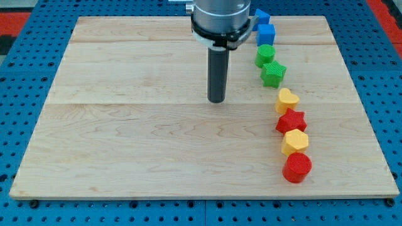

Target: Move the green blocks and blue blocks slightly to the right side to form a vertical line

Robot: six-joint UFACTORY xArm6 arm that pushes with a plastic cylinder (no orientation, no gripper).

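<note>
Nearest the view's bottom runs a strip of blue pegboard [188, 213] dotted with holes, and on it sits the pale wooden board [138, 144], made of long planks with faint seams across.

On the board's right side a column of blocks climbs toward the view's top. Closest is a red cylinder [296, 167], then a yellow hexagon-like block [295, 142] touching it, a red star [291, 120], and a yellow heart-like block [287, 100]. All four lie to the right of my tip [217, 100] and below it in the view, well apart from it.

There are no fingers here to be apart or together; the arm ends in a plain dark rod, and its lower end rests on bare wood near the board's middle, touching no block.

Farther up, right of the tip, comes the green star [273, 73], then a rounder green block [265, 54] just above it, a blue cube [266, 33], and another blue block [262, 16] at the board's far edge, partly behind the arm's grey housing [218, 19]. These four lean slightly leftward.

Red edging [383, 12] shows at the top right corner.
</note>
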